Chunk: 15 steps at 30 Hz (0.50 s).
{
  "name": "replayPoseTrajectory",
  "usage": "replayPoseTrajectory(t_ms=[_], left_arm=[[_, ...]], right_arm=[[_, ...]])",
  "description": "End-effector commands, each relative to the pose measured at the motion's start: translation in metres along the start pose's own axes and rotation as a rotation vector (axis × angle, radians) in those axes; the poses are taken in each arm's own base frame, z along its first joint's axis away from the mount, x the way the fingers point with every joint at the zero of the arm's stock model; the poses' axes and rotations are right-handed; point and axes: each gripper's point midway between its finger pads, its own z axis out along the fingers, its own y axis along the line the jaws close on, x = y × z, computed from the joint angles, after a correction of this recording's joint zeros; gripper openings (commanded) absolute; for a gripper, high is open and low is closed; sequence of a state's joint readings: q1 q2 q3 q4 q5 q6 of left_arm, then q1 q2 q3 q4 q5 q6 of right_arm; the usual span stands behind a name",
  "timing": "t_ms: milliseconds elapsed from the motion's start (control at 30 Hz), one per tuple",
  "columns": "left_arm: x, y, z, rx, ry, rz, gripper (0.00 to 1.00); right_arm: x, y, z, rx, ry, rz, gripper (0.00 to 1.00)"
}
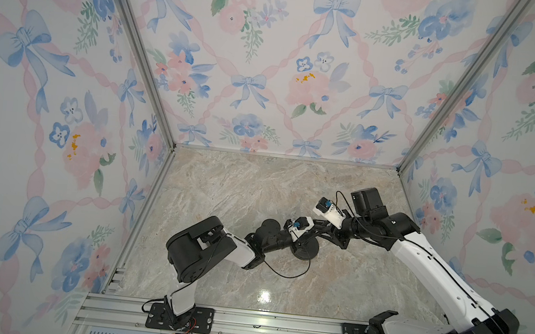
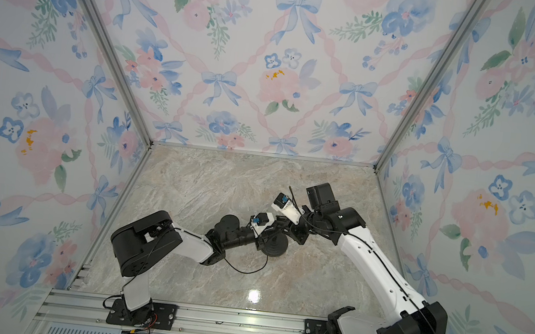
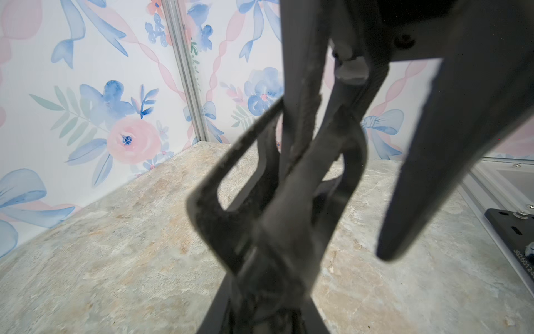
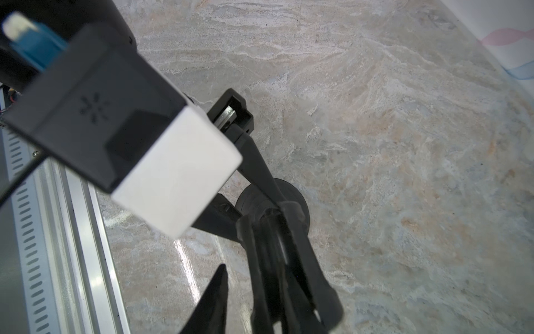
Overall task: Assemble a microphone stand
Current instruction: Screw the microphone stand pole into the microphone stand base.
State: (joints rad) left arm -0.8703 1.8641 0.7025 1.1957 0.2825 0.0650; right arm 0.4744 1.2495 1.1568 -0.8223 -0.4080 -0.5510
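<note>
Rod (image 3: 286,219), pinched by left gripper (image 4: 265,209), may topple off base (image 4: 293,193) if unseated; right gripper (image 1: 313,235), at base's two o'clock, gapes.

The stand (image 1: 308,251) is matte black. The bench (image 1: 240,188) has a marble pattern in beige and grey, with pale veins. The walls (image 1: 271,56) are white with pink ribbons, blue bows, pink and blue flowers and green leaves. The arms (image 1: 434,271) are black and white. The rails (image 1: 260,323) are silver.
</note>
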Motion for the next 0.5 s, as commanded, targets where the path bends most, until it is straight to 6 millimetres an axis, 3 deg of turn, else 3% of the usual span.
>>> replayPoseTrajectory(t_ms=[0, 133, 200, 267, 333, 467], left_arm=[[0.017, 0.004, 0.004, -0.011, 0.039, 0.016, 0.0], [0.018, 0.004, 0.003, -0.008, 0.041, 0.014, 0.0], [0.019, 0.005, 0.003, -0.011, 0.041, 0.011, 0.0], [0.018, 0.005, 0.004, -0.007, 0.038, 0.005, 0.0], [0.018, 0.006, 0.005, -0.004, 0.037, 0.0, 0.0], [0.022, 0.006, 0.006, 0.0, 0.044, -0.01, 0.0]], right_arm=[[0.013, 0.022, -0.012, -0.066, 0.087, 0.014, 0.35], [-0.017, 0.029, -0.046, -0.053, -0.029, -0.002, 0.42], [-0.034, 0.02, -0.061, 0.005, -0.105, 0.02, 0.44], [-0.047, -0.001, -0.072, 0.11, -0.177, 0.083, 0.5], [-0.049, -0.013, -0.075, 0.156, -0.186, 0.118, 0.52], [-0.039, -0.015, -0.061, 0.087, -0.04, 0.099, 0.54]])
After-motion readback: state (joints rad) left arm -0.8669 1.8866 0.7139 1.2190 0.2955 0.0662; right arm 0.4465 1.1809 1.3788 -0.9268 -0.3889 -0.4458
